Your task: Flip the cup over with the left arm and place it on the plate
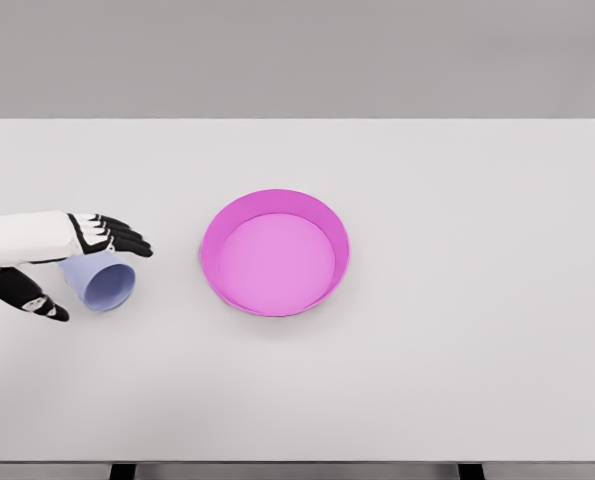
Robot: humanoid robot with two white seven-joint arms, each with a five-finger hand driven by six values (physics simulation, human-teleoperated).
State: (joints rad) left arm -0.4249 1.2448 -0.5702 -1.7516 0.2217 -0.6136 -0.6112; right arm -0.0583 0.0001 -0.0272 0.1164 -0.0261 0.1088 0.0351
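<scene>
cup lies on its side at the left of the desk, mouth toward the pink plate nearby, between the spread, not yet closed fingers and thumb of the left hand.

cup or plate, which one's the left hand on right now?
The light blue cup, lying on its side under the left hand. The pink plate sits apart to the right, untouched.

Cup partly hidden behind left robot hand.
</scene>
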